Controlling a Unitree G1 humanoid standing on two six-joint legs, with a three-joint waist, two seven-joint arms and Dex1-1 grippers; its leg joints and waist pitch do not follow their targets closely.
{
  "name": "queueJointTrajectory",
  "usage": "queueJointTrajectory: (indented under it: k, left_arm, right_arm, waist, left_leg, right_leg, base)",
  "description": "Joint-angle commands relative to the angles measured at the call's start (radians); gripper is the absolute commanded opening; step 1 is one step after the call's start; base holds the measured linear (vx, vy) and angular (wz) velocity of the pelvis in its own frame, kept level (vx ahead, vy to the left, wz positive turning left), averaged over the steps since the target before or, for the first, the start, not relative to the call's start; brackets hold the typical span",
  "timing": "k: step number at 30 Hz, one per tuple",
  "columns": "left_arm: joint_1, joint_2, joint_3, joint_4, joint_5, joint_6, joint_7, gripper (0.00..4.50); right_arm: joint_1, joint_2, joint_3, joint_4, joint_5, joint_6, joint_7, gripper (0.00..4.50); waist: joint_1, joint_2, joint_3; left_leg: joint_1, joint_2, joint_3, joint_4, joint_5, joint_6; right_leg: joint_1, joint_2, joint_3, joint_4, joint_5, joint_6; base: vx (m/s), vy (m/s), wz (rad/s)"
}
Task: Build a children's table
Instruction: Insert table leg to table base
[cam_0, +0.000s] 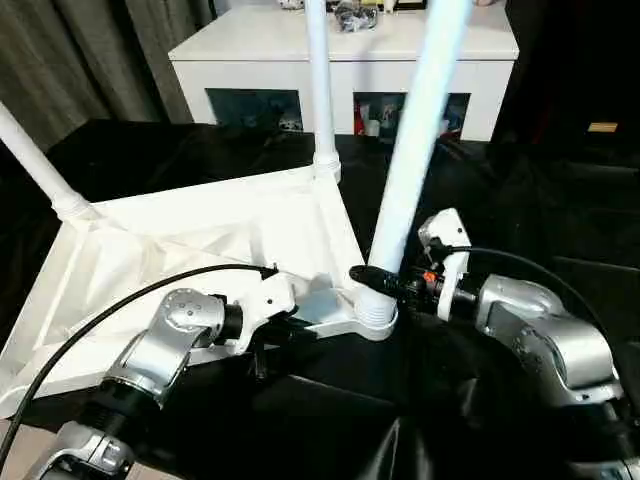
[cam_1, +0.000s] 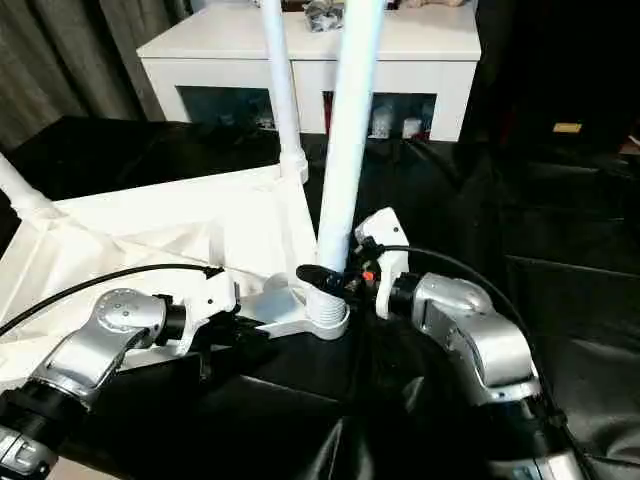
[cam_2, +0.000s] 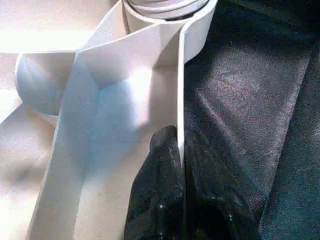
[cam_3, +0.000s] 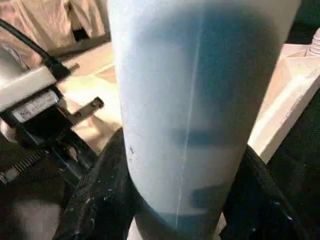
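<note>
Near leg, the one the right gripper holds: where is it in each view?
Left eye: near leg, right of centre, rising from the top's near corner.
Right eye: centre.
Left wrist: its base at the upper edge.
Right wrist: fills the middle, between the fingers.
Shared landmark: the top's raised rim.

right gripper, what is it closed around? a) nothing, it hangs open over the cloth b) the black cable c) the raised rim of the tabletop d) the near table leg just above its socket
d: the right gripper has a black finger on each side of the near leg, just above the socket at the corner of the upturned children's table, while the left gripper pinches the rim.
</note>
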Motion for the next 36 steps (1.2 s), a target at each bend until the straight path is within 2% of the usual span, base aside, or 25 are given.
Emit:
queueJointTrajectory:
  k: [1, 6, 7, 8, 10, 12, 17, 21, 24, 27, 29, 30, 31, 33, 36]
  left_arm:
    - [0.028, 0.004, 0.030, -0.002, -0.026, 0.013, 0.029, 0.00]
    - [0.037, 0.004, 0.040, -0.018, -0.031, 0.015, 0.030, 0.00]
    - [0.040, 0.003, 0.042, -0.022, -0.033, 0.016, 0.032, 0.00]
    - [0.042, -0.002, 0.051, -0.027, -0.040, 0.018, 0.038, 0.00]
    - [0.037, -0.013, 0.069, -0.024, -0.056, 0.022, 0.049, 0.00]
    - [0.033, -0.019, 0.079, -0.023, -0.065, 0.028, 0.055, 0.00]
    - [0.025, -0.026, 0.106, -0.022, -0.078, 0.038, 0.079, 0.00]
    - [0.029, -0.026, 0.120, -0.027, -0.079, 0.043, 0.087, 0.00]
    - [0.035, -0.028, 0.131, -0.032, -0.078, 0.048, 0.098, 0.00]
    - [0.037, -0.030, 0.132, -0.034, -0.076, 0.049, 0.100, 0.00]
    - [0.038, -0.032, 0.133, -0.036, -0.073, 0.051, 0.101, 0.00]
    - [0.039, -0.032, 0.131, -0.036, -0.069, 0.050, 0.101, 0.00]
    - [0.040, -0.031, 0.128, -0.037, -0.065, 0.048, 0.101, 0.00]
    - [0.040, -0.031, 0.123, -0.037, -0.062, 0.046, 0.101, 0.00]
    - [0.039, -0.029, 0.119, -0.038, -0.061, 0.045, 0.099, 0.00]
  right_arm:
    - [-0.005, 0.002, 0.029, 0.028, -0.021, 0.005, 0.005, 1.84]
    - [-0.020, 0.012, 0.022, 0.074, -0.027, -0.018, -0.002, 1.84]
    - [-0.019, 0.014, 0.022, 0.080, -0.026, -0.022, 0.001, 1.84]
    - [-0.008, 0.020, 0.015, 0.094, -0.017, -0.036, 0.009, 1.84]
    - [0.017, 0.036, -0.006, 0.107, 0.000, -0.057, 0.011, 1.84]
    - [0.036, 0.047, -0.022, 0.114, 0.010, -0.070, 0.006, 1.84]
    - [0.127, 0.082, -0.060, 0.128, 0.023, -0.145, -0.022, 1.84]
    - [0.176, 0.086, -0.060, 0.112, -0.002, -0.214, -0.032, 1.84]
    - [0.227, 0.062, -0.019, 0.059, -0.066, -0.288, -0.036, 1.84]
    - [0.238, 0.047, 0.001, 0.034, -0.091, -0.301, -0.035, 1.84]
    - [0.246, 0.026, 0.028, 0.007, -0.119, -0.307, -0.029, 1.84]
    - [0.246, 0.006, 0.057, -0.007, -0.142, -0.298, -0.021, 1.84]
    - [0.243, -0.012, 0.082, -0.014, -0.161, -0.287, -0.014, 1.84]
    - [0.234, -0.031, 0.111, -0.016, -0.177, -0.266, -0.005, 1.84]
    - [0.204, -0.047, 0.148, 0.007, -0.192, -0.211, 0.016, 1.84]
  waist:
    - [0.012, -0.031, -0.058]
    - [0.009, -0.032, -0.059]
    - [0.009, -0.036, -0.060]
    - [0.009, -0.039, -0.059]
    - [0.009, -0.035, -0.059]
    - [0.009, -0.041, -0.059]
    - [0.012, -0.038, -0.058]
    - [0.014, -0.033, -0.057]
    - [0.019, -0.033, -0.058]
    - [0.019, -0.034, -0.058]
    - [0.017, -0.035, -0.055]
    - [0.015, -0.039, -0.053]
    - [0.015, -0.038, -0.054]
    - [0.014, -0.044, -0.055]
    - [0.014, -0.043, -0.054]
  left_leg:
    - [-0.013, 0.060, -0.017, -0.078, -0.077, 0.089]
    - [-0.014, 0.059, -0.017, -0.076, -0.071, 0.094]
    - [-0.014, 0.058, -0.016, -0.076, -0.068, 0.095]
    - [-0.015, 0.058, -0.016, -0.075, -0.068, 0.097]
    - [-0.014, 0.059, -0.016, -0.076, -0.074, 0.097]
    - [-0.013, 0.060, -0.014, -0.076, -0.076, 0.098]
    - [-0.013, 0.061, -0.015, -0.078, -0.082, 0.102]
    - [-0.012, 0.059, -0.015, -0.079, -0.104, 0.095]
    - [-0.013, 0.060, -0.015, -0.079, -0.095, 0.096]
    - [-0.016, 0.060, -0.016, -0.080, -0.085, 0.104]
    - [-0.014, 0.059, -0.016, -0.081, -0.115, 0.102]
    - [-0.016, 0.059, -0.016, -0.083, -0.131, 0.096]
    - [-0.016, 0.058, -0.017, -0.083, -0.132, 0.093]
    - [-0.014, 0.059, -0.017, -0.083, -0.130, 0.094]
    - [-0.014, 0.059, -0.017, -0.083, -0.128, 0.099]
  right_leg:
    - [0.061, -0.068, 0.037, -0.059, -0.217, -0.250]
    - [0.063, -0.068, 0.036, -0.058, -0.194, -0.262]
    - [0.064, -0.068, 0.036, -0.058, -0.193, -0.262]
    - [0.064, -0.069, 0.036, -0.058, -0.194, -0.263]
    - [0.062, -0.069, 0.036, -0.059, -0.206, -0.263]
    - [0.062, -0.069, 0.037, -0.059, -0.205, -0.262]
    - [0.061, -0.069, 0.036, -0.059, -0.214, -0.260]
    - [0.060, -0.070, 0.036, -0.064, -0.245, -0.253]
    - [0.059, -0.068, 0.037, -0.064, -0.233, -0.245]
    - [0.061, -0.067, 0.035, -0.061, -0.210, -0.241]
    - [0.060, -0.068, 0.036, -0.066, -0.254, -0.237]
    - [0.061, -0.068, 0.037, -0.070, -0.288, -0.228]
    - [0.063, -0.068, 0.036, -0.069, -0.297, -0.223]
    - [0.059, -0.066, 0.037, -0.070, -0.306, -0.214]
    - [0.058, -0.067, 0.038, -0.069, -0.300, -0.219]
  base:
    - [0.000, 0.000, 0.00]
    - [0.000, 0.000, 0.00]
    - [0.000, 0.000, 0.00]
    - [0.000, 0.000, 0.00]
    - [0.000, 0.000, 0.00]
    - [0.000, 0.000, 0.00]
    - [0.000, 0.000, 0.00]
    - [0.000, 0.000, 0.00]
    - [0.000, 0.000, 0.00]
    - [0.000, 0.000, 0.00]
    - [0.000, 0.000, 0.00]
    - [0.000, 0.000, 0.00]
    - [0.000, 0.000, 0.00]
    - [0.000, 0.000, 0.00]
    - [0.000, 0.000, 0.00]
